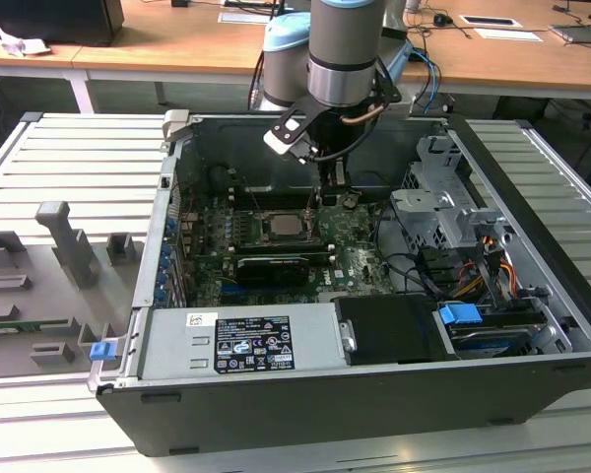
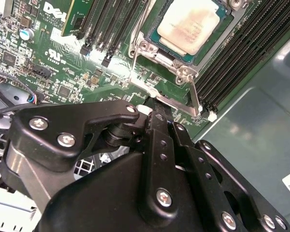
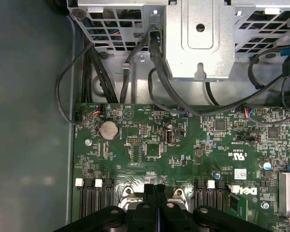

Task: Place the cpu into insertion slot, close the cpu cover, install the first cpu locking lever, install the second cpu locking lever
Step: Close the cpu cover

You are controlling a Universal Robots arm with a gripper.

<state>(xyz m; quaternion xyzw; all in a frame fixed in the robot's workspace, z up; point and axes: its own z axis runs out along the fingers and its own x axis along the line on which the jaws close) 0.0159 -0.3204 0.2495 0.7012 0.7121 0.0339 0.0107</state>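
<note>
The cpu (image 2: 188,21) lies flat in its socket on the green motherboard (image 3: 150,140), its silver-beige top showing. The silvery cpu cover (image 2: 157,53) stands raised at the socket's side. A thin metal locking lever (image 2: 194,96) runs along the socket's edge beside the memory slots. My gripper (image 2: 154,104) is shut, its two black fingers pressed together with nothing visible between them, and its tip is at the middle of the socket's side, by the raised cover. In the exterior view the gripper (image 1: 327,187) hangs inside the case just to the right of the cpu (image 1: 281,227).
The open computer case holds a metal drive cage (image 1: 443,207) on the exterior view's right and a power supply (image 1: 241,340) at the front. Black cables (image 3: 111,72) run below a metal bracket (image 3: 198,38). Memory slots (image 2: 232,63) flank the socket. A card (image 1: 273,268) lies just before it.
</note>
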